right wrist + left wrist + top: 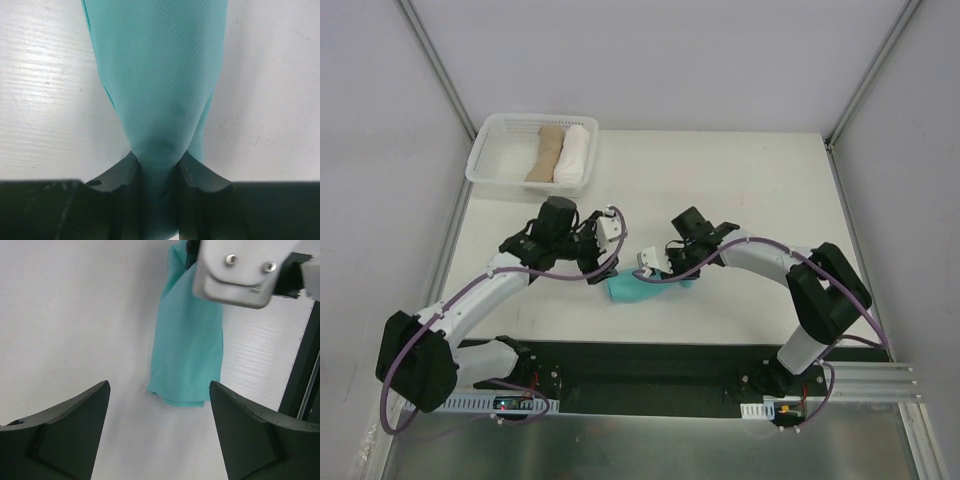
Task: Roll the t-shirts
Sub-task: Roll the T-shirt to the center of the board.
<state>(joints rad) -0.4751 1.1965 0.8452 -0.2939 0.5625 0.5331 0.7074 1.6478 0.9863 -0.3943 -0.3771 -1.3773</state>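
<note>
T-shirt (626, 292), long axis left-right

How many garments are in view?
3: teal t-shirt on the table, pinched by the right gripper; tan roll and white roll together in the basket. Others may hide beneath them.

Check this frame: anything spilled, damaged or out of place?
Nothing stands out. The teal shirt lies bunched on the table, pinched by the right gripper, with the left gripper open near it. The tan roll and white roll sit side by side in the basket.
</note>
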